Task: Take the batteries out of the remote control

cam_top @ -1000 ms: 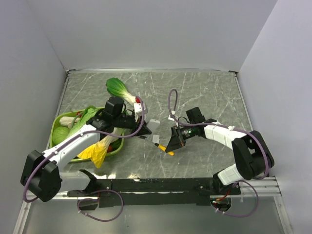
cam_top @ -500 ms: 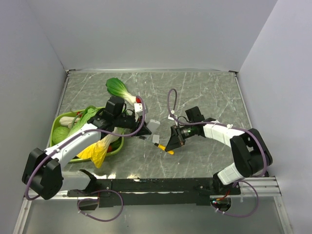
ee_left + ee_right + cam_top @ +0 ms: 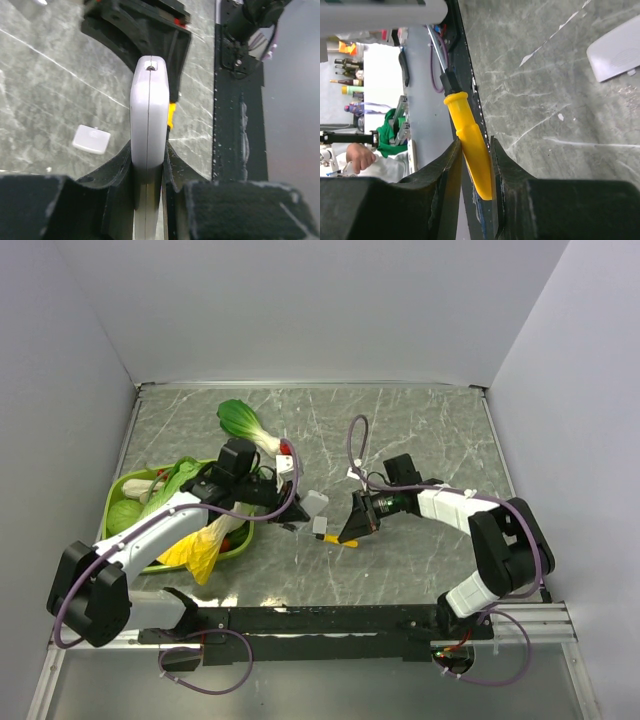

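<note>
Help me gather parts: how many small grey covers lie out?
1. The small grey square plastic cover lies flat on the marble table, near the slim white remote; others may be hidden.

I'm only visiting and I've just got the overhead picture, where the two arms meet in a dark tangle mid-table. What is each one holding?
Observer: The left gripper is clamped on the remote control, which it holds edge-on so that its thin side faces the wrist camera.
Visitor: And the other arm?
Observer: The right gripper is pinching a yellow tool by its handle. A thin silvery shaft sticks out of the far end.
Visitor: Is there any loose piece nearby?
Observer: Yes, a small grey cover lies flat on the table, and neither gripper touches it. I can't see the batteries in any view.
</note>
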